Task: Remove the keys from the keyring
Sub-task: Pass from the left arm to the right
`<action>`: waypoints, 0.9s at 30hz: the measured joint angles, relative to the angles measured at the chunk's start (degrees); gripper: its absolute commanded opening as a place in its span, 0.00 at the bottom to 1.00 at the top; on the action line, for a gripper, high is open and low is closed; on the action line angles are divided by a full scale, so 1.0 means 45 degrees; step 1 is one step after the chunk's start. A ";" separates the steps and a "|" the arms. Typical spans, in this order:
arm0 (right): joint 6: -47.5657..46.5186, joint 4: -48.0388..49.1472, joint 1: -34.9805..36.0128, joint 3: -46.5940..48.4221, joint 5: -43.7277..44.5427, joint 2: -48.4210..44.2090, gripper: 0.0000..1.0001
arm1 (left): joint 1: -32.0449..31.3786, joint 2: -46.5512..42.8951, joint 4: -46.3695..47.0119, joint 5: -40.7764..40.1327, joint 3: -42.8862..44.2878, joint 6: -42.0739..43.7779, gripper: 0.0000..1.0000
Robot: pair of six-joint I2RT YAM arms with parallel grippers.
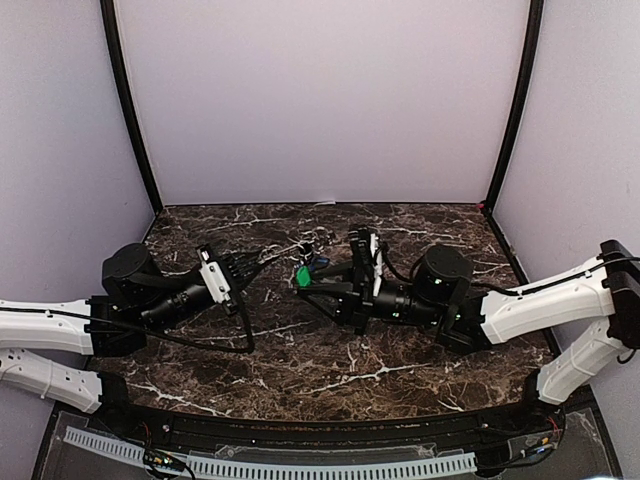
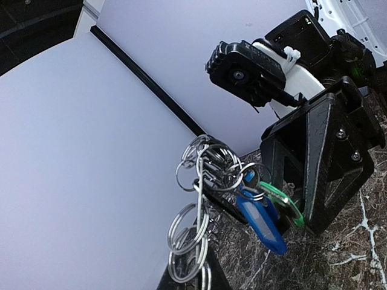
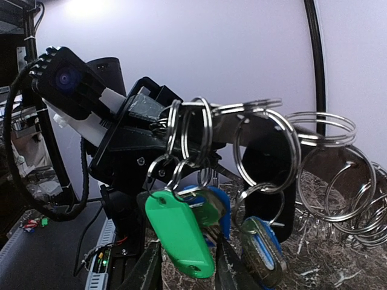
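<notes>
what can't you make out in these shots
- Top view: rings and green tag too small to see how they link.
- Left wrist view: left jaws cut off by the bottom edge, behind the rings.
- Right wrist view: right jaws' tips blurred at the bottom edge; green tag hides whether they pinch it.

On left arm (image 1: 55, 330) and right arm (image 1: 545, 305): white link shells, black joint housings. Loose black cable (image 1: 200, 341) along left arm. The right tool (image 2: 293, 202) is angular black plastic with silver screws (image 2: 341, 134). A white cable tie (image 2: 290, 57) sits behind its wrist camera (image 2: 236, 75).
</notes>
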 measured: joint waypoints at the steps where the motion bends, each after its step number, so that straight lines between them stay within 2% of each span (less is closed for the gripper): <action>1: 0.0049 0.0058 0.0000 0.0000 -0.0083 0.0015 0.25 | 0.0000 -0.0005 0.0010 -0.0005 0.0000 0.0000 0.00; 6: 0.0306 0.0427 0.0000 0.0000 -0.0491 0.0029 0.15 | 0.0000 -0.0010 0.0107 -0.0034 0.0000 0.0000 0.00; 16: 0.0495 0.0622 0.0019 0.0078 -0.0991 0.0053 0.17 | 0.0000 -0.0010 0.0180 -0.0083 0.0000 0.0000 0.00; 27: 0.0534 0.0627 0.0034 0.0078 0.0063 0.0073 0.20 | 0.0000 -0.0010 0.0180 -0.0078 0.0000 -0.0005 0.00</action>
